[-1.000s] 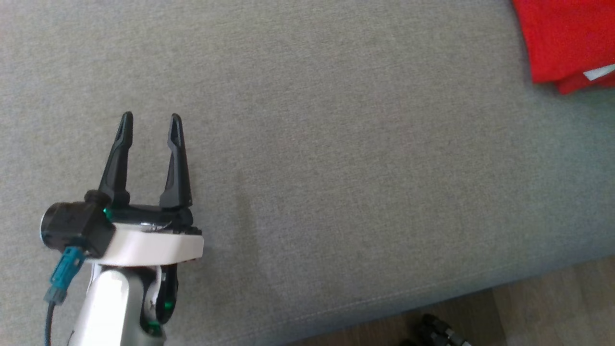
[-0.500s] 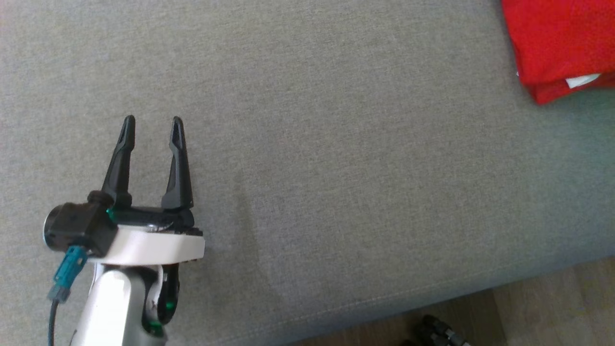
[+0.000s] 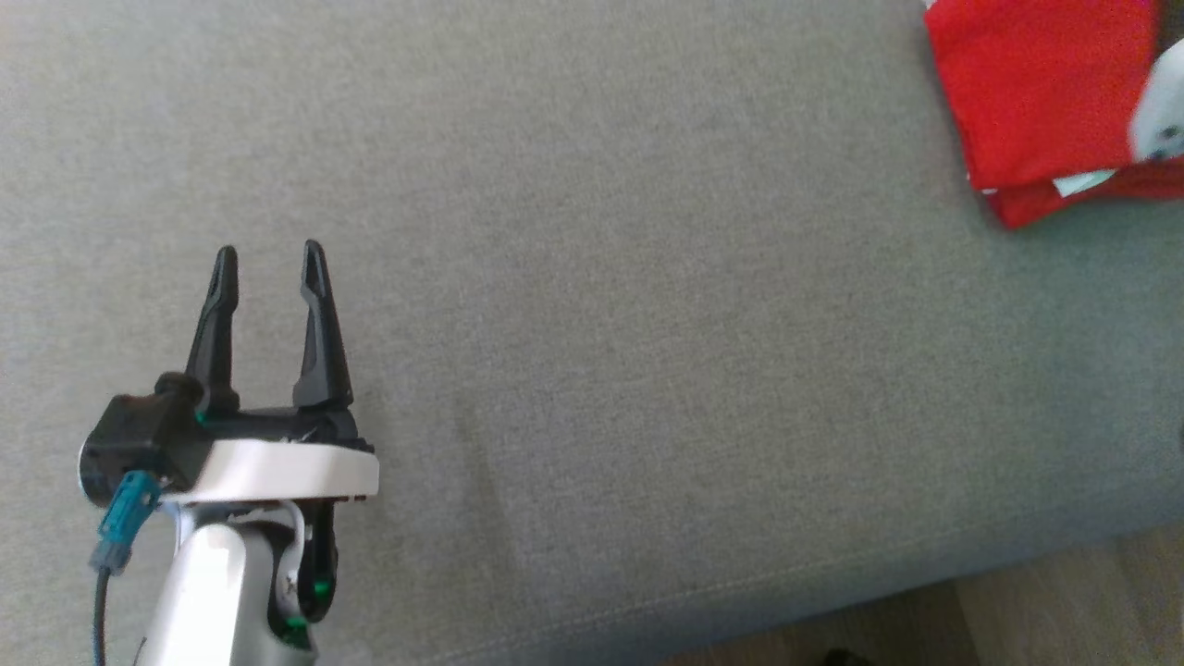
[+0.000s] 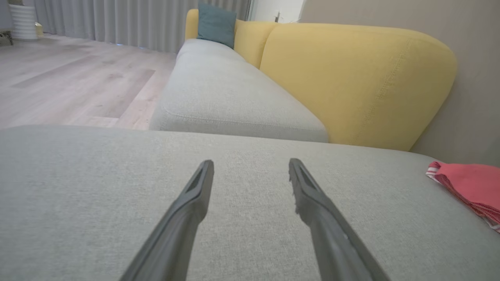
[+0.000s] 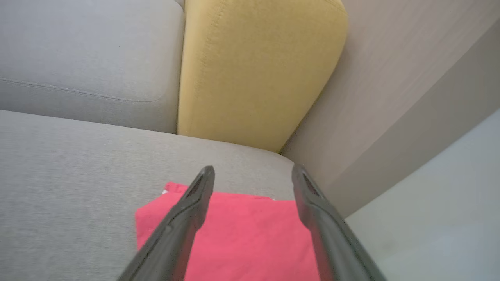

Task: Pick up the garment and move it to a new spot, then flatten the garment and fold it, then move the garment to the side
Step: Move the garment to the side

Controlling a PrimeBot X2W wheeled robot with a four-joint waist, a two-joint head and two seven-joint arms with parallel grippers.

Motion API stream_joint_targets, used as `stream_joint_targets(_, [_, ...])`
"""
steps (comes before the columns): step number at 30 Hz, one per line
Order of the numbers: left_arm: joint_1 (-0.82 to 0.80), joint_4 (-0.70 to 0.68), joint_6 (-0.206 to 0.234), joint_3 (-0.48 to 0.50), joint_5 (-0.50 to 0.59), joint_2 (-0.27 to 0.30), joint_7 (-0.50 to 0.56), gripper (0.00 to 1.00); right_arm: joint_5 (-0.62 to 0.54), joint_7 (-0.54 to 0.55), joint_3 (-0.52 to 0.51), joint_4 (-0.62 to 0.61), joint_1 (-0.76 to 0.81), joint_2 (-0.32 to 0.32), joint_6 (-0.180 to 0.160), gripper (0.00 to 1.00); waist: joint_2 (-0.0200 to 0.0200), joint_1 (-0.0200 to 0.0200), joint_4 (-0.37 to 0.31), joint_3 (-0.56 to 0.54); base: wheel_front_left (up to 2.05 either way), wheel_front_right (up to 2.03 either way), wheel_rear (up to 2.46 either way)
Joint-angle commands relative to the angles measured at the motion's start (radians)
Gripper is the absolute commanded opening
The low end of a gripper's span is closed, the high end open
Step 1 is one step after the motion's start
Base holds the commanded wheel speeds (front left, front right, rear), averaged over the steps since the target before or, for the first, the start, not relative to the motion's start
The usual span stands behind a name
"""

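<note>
Grey sofa seat: the broadest item, bare across its middle. The head view has swung slightly since a second ago, but we don't put every shift in it down to the camera: the garment itself has moved left and nearer.

Yellow backrest: stands behind the seat's far corner, beside the wall.

Red garment: folded, lying at the seat's far right corner near that backrest. A white label shows at its near edge.

Right gripper: another real change. It was clamped shut a second ago; now its fingers stand wide apart above the garment with nothing between them. A pale blur, new at the head view's right edge, is likely this arm.

Left gripper: wide open and empty over the bare seat, well apart from the garment.

Our reading: the garment has been let go at the side, and the task looks all but finished.
</note>
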Motion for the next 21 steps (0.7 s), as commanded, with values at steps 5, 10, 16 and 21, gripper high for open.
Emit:
stream_joint_targets(5, [0.009, 0.010, 0.031, 0.053, -0.010, -0.010, -0.006, 1.00, 0.052, -0.080, 0.053, -0.055, 0.077, 0.062, -0.001, 1.00, 0.0000, 0.0000, 0.032, -0.114, 0.00, 0.00, 0.00])
stream_joint_targets(10, [0.060, 0.046, 0.052, 0.068, -0.027, -0.023, -0.006, 1.00, 0.087, -0.170, 0.054, -0.086, 0.195, 0.163, -0.001, 1.00, 0.0000, 0.0000, 0.061, -0.214, 0.00, 0.00, 0.00])
stream_joint_targets(16, [0.146, 0.095, 0.083, 0.068, -0.027, -0.031, -0.006, 1.00, 0.107, -0.267, 0.059, -0.163, 0.415, 0.280, -0.001, 1.00, 0.0000, 0.0000, 0.102, -0.322, 0.00, 0.00, 0.00])
stream_joint_targets(21, [0.187, 0.118, 0.080, 0.059, -0.014, -0.031, -0.006, 1.00, 0.142, -0.299, 0.081, -0.244, 0.563, 0.293, -0.001, 1.00, 0.0000, 0.0000, 0.135, -0.360, 0.00, 0.00, 0.00])
